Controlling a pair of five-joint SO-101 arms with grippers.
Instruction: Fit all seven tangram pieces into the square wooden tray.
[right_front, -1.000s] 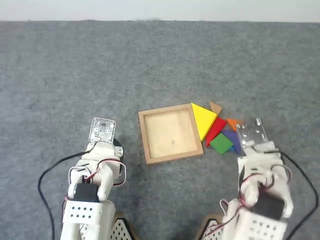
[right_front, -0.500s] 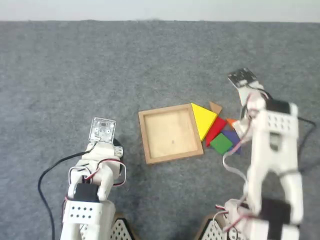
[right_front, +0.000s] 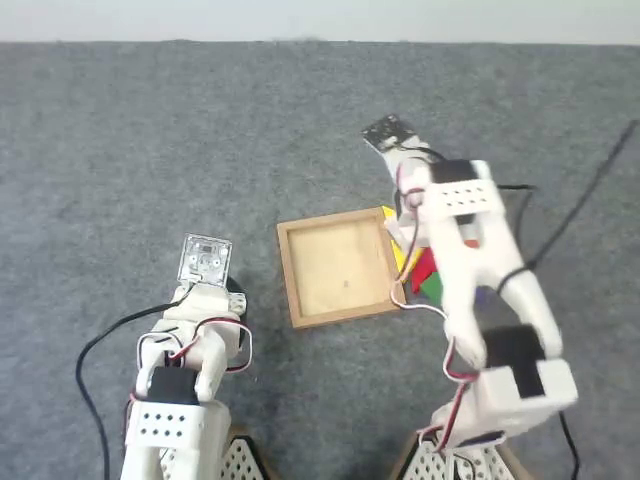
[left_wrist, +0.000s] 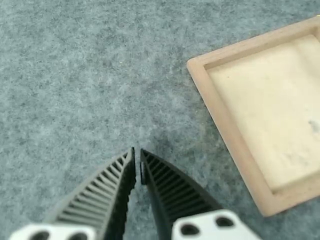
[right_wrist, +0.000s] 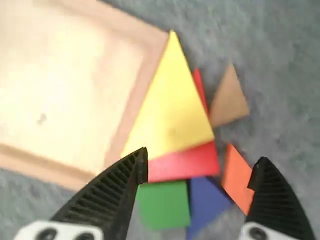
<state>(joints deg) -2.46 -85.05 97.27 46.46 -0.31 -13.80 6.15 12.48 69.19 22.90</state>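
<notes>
Leftmost, the left gripper (left_wrist: 137, 156) sits with fingers together, just left of the wooden tray (right_front: 340, 270). Right of the tray, the tangram pieces (right_wrist: 164, 202) lie clustered, the yellow triangle (right_wrist: 172, 117) against its right rim. The right gripper (right_wrist: 200, 159) hangs above them, fingers apart.

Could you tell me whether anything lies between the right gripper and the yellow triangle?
Nothing visible does: the right gripper hangs open over the yellow triangle, which lies uppermost in the pile, overlapping the red piece, beside the tray rim.
</notes>
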